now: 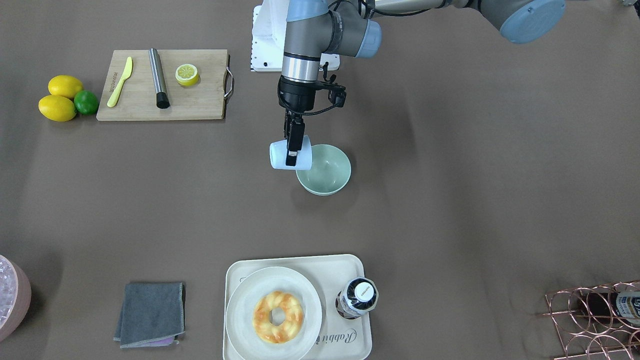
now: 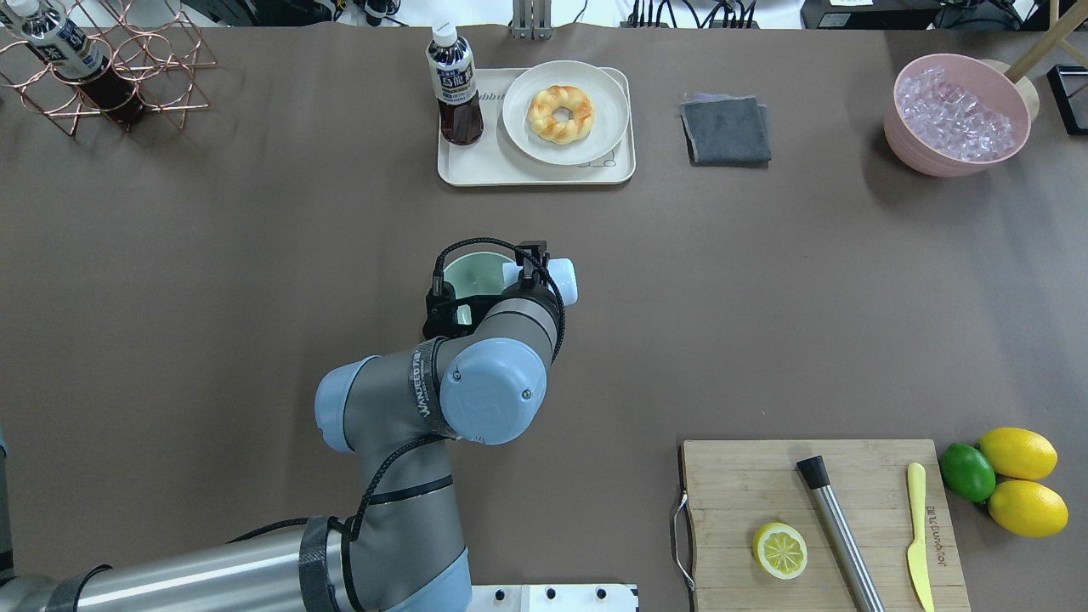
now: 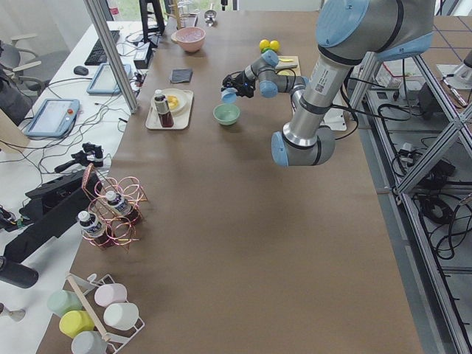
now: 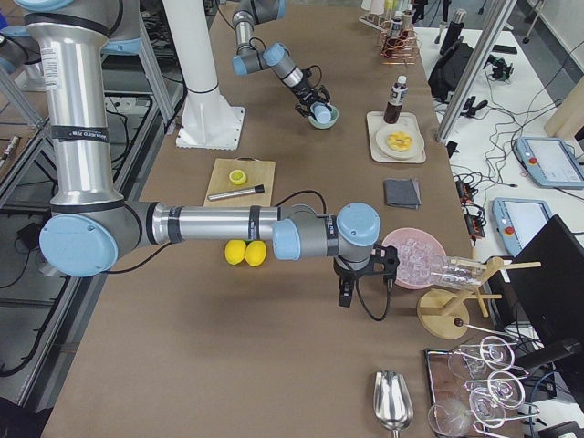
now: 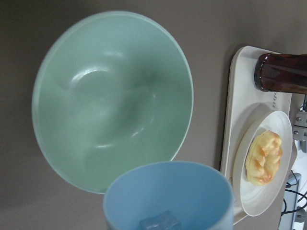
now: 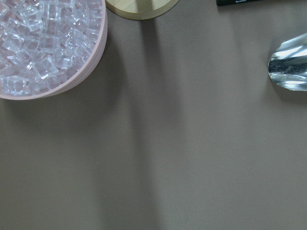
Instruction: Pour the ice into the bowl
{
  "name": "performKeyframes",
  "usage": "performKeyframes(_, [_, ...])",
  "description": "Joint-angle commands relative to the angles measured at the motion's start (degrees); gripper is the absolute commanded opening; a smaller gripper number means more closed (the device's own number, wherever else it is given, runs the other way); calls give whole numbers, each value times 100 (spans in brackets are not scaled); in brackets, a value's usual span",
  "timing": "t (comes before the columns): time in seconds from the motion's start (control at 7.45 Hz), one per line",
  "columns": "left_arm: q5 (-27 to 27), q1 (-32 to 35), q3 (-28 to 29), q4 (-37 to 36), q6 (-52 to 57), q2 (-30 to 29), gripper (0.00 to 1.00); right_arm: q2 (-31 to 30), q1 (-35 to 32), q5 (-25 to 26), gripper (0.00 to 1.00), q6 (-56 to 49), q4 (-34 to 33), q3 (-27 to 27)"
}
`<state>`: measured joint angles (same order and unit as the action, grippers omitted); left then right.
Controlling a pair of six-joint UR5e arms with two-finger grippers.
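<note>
The pale mint-green bowl [image 1: 327,172] stands mid-table and looks empty in the left wrist view [image 5: 112,96]. My left gripper [image 1: 292,155] is shut on a light blue cup [image 1: 277,155], held on its side with its mouth at the bowl's rim. In the left wrist view the cup [image 5: 168,191] has one clear ice cube [image 5: 160,223] near its lip. My right gripper [image 4: 351,292] hangs beside the pink container of ice [image 4: 415,260]. It shows only in the exterior right view, so I cannot tell if it is open or shut.
A tray [image 1: 235,280] holds a donut plate and a bottle. A cutting board [image 1: 200,100] carries a lemon half, a knife and a steel rod. Lemons and a lime [image 1: 86,102] lie beside it. There is also a grey cloth [image 1: 150,314], a wire rack [image 1: 595,320] and a metal scoop [image 6: 290,69].
</note>
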<state>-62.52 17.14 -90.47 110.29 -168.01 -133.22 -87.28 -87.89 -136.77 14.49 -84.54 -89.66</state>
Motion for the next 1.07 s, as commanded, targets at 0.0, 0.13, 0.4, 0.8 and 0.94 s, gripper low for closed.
performKeyframes(0.0, [879, -360, -320, 835, -223, 488, 55, 70, 0, 1, 99, 10, -18, 28])
performKeyframes(0.13, [908, -361, -322, 836, -397, 481, 55, 88, 0, 1, 99, 10, -27, 36])
performKeyframes(0.4, [1022, -326, -313, 854, -618, 560, 55, 123, 0, 1, 99, 19, -45, 36])
performKeyframes(0.8, [1153, -168, -304, 958, -1189, 630, 55, 132, 0, 1, 99, 36, -45, 1])
performKeyframes(0.94, [1163, -150, -304, 959, -1199, 621, 55, 167, 0, 1, 99, 36, -54, -7])
